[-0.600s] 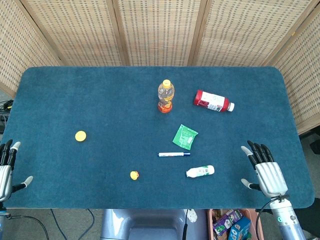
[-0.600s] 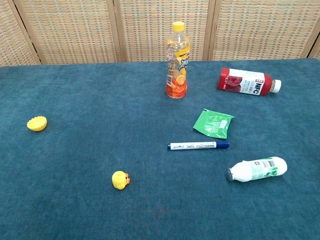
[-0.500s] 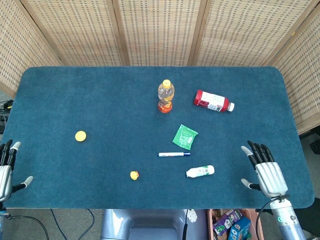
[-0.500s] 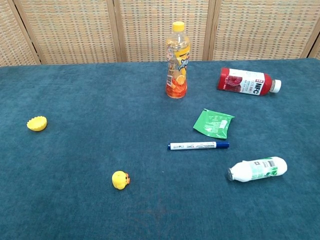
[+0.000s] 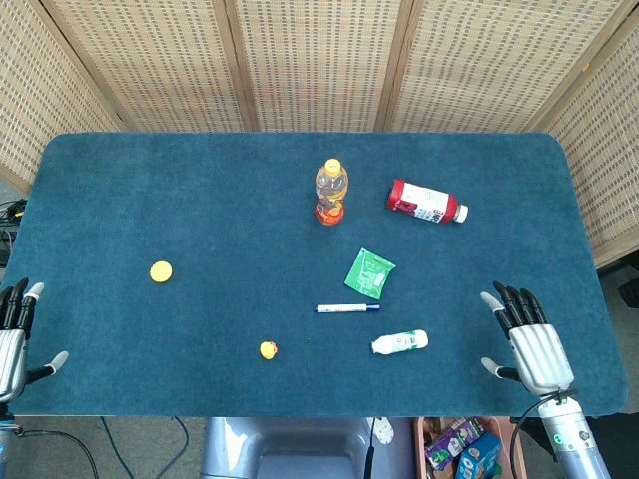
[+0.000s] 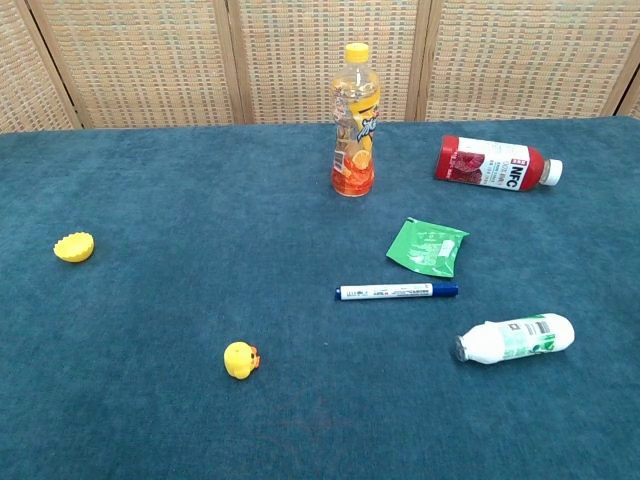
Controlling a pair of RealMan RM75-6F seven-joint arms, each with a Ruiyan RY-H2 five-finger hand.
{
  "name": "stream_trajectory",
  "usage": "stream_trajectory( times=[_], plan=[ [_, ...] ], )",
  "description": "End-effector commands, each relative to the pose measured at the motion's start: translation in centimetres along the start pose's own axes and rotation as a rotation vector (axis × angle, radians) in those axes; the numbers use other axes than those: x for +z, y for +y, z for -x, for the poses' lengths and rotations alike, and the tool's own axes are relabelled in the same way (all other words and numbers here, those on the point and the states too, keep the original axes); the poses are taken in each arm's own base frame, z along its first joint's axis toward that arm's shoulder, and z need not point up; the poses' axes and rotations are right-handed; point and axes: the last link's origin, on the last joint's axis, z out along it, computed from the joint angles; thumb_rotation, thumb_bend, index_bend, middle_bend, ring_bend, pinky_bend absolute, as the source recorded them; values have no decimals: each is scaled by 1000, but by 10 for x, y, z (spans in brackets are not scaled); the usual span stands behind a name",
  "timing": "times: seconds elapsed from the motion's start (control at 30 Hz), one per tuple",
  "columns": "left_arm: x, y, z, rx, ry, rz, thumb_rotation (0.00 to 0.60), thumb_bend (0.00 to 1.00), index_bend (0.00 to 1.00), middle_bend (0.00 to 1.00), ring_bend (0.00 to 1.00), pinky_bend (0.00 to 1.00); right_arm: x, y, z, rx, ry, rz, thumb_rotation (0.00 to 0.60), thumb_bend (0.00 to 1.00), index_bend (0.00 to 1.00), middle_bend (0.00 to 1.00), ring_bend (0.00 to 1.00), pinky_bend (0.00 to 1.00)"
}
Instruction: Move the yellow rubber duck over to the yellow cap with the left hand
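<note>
1. The yellow rubber duck (image 5: 268, 349) sits on the blue tabletop (image 5: 200, 200) close to the front edge, a bit left of the middle.
2. The yellow cap (image 5: 161, 270) lies well apart from the duck, nearer the left edge and a bit farther back.
3. The left hand (image 5: 12, 337) is at the front left corner. Its fingers are spread and hold nothing.
4. The right hand (image 5: 529, 339) is by the front right corner. Its fingers are straight and apart, and it holds nothing too.
5. An orange drink bottle (image 5: 330, 192) stands up near the middle of the tabletop.
6. A red bottle (image 5: 426, 202) lies on its side to the right of it.
7. A green packet (image 5: 369, 272), a blue pen (image 5: 347, 307) and a small white bottle (image 5: 400, 342) lie in a row going toward the front edge.
</note>
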Motion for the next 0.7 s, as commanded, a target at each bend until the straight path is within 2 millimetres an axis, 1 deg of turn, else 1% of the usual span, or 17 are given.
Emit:
stream_trajectory(
  times=[0.03,0.23,0.3,0.37,0.47,0.6,0.63,0.67,0.7],
  plan=[
    [1,0,1,1,-5,0,600,128,0,0,0,0,1,0,0,0,-2,3,600,0,0,0,0,0],
    [2,5,2,-2,-8,14,600,128,0,0,0,0,1,2,0,1,0,7,600,0,0,0,0,0],
    [2,8,1,-9,-6,30,600,128,19,0,0,0,1,4,0,3,2,12,600,0,0,0,0,0],
    [3,12,1,-13,-9,54,600,128,68,0,0,0,1,4,-1,5,6,15,600,0,0,0,0,0],
    [4,19,2,-13,-24,93,600,128,83,0,0,0,0,4,-1,5,7,17,600,0,0,0,0,0],
    [9,38,5,5,-59,190,600,128,95,0,0,0,1,5,1,2,0,21,600,0,0,0,0,0],
    [10,47,6,11,-70,236,600,128,106,0,0,0,1,5,0,1,2,24,600,0,0,0,0,0],
    [11,53,6,15,-77,260,600,128,120,0,0,0,1,5,0,0,3,26,600,0,0,0,0,0],
    [13,64,8,19,-90,308,600,127,131,0,0,0,2,6,0,1,5,28,600,0,0,0,0,0]
  ],
)
